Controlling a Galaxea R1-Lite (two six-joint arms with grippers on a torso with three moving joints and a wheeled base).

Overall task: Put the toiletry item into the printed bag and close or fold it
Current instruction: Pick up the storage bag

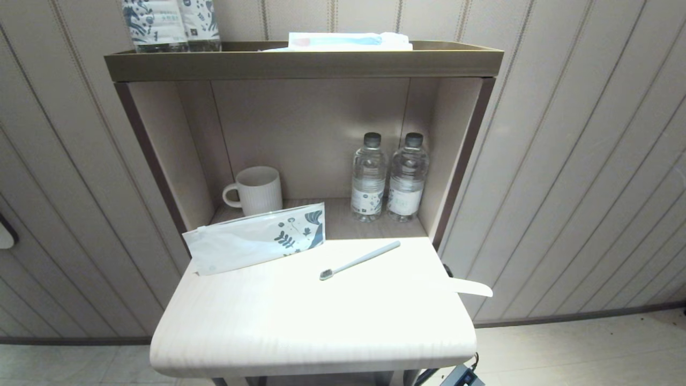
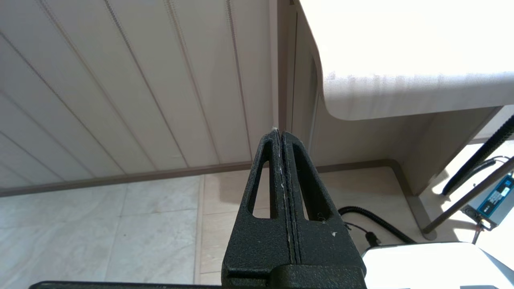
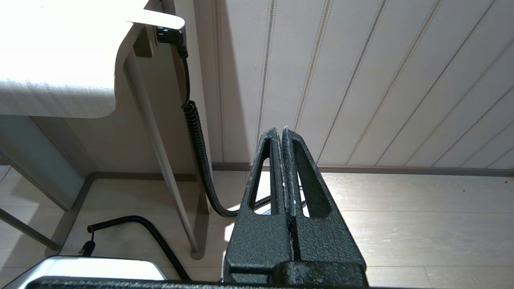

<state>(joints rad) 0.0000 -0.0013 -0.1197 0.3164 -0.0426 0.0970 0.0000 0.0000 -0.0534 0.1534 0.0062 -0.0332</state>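
A slim pale toothbrush (image 1: 360, 260) lies slantwise on the white table (image 1: 300, 321), bristle head toward the front left. To its left the printed bag (image 1: 254, 238) leans against the shelf, a white translucent pouch with its blue-teal leaf print at the right end. Neither gripper shows in the head view. My left gripper (image 2: 280, 132) is held shut and empty in front of the table's left corner, above the floor. My right gripper (image 3: 281, 130) is shut and empty too, in front of the table's right corner.
A white mug (image 1: 255, 190) and two water bottles (image 1: 368, 178) (image 1: 408, 178) stand in the shelf recess behind. A flat cream strip (image 1: 471, 288) juts off the table's right edge. The top tray (image 1: 300, 61) holds a white-and-blue package (image 1: 348, 41). Black cables (image 3: 198, 156) run under the table.
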